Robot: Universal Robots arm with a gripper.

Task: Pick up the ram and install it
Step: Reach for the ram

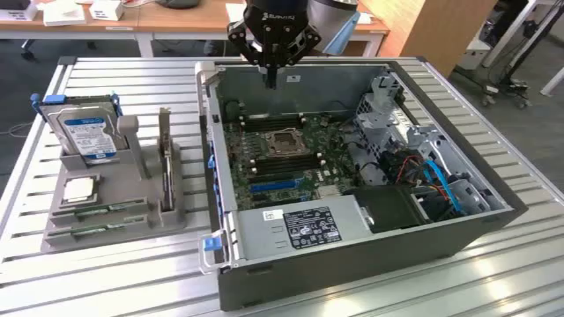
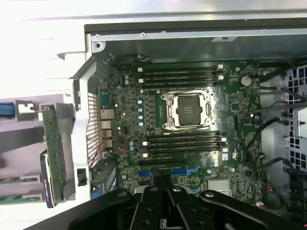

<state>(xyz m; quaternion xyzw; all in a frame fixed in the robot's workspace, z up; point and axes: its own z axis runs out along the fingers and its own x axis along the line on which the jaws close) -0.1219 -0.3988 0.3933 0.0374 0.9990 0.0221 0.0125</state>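
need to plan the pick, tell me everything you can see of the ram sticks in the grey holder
Two alike ram sticks, long thin green boards with small dark chips, lie parallel in slots of the grey holder on the exterior view's left, beside the open case. Both are untouched; the gripper hangs over the case, apart from them.

Ram sticks (image 2: 19, 180): were cropped by the wrist view's edge. Arm (image 1: 331, 10): was cropped at exterior view's 12 o'clock.
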